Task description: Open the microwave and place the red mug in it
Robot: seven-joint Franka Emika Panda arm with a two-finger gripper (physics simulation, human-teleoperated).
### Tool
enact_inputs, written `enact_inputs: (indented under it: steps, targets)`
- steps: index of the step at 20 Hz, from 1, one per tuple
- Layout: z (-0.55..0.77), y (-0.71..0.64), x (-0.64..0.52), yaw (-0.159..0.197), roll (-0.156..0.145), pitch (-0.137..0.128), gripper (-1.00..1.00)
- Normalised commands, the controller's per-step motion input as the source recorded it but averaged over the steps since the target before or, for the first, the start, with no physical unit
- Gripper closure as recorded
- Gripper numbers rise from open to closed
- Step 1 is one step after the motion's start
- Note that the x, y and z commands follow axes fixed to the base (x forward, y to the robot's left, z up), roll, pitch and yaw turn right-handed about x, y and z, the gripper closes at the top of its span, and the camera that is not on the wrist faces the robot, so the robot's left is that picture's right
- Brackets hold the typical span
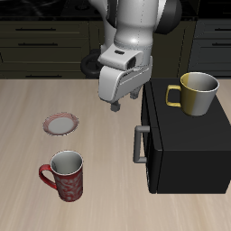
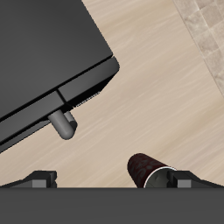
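Wooden table (image 1: 27, 108) holds red mug (image 1: 66, 175), well apart from spread fingers (image 1: 115, 106)

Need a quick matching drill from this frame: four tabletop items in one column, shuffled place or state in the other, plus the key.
Column 1:
1. red mug
2. yellow mug
3. microwave
4. plate

Column 2:
A. stands on top of the black oven
B. lies flat on the table, farther back than the red mug
C. door shut, grey bar handle facing the mugs' side
D. upright on the table near the front edge, nothing in it

Pairs: 1-D, 2-A, 3-C, 4-B
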Motion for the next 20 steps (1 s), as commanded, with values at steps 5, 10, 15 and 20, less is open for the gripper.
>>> enact_inputs:
  steps: [5,10,15,20]
  targets:
    - [-0.26,0.16,0.01,0.059,0.014,0.022,-1.00]
    - [-0.25,0.04,-0.08,0.088,0.006,0.015,-1.00]
    - [-0.17,-0.03,-0.05,0.041,-0.002,0.016,-1.00]
    - [-0.26,-0.04,-0.03,0.071,-0.013,0.024,-1.00]
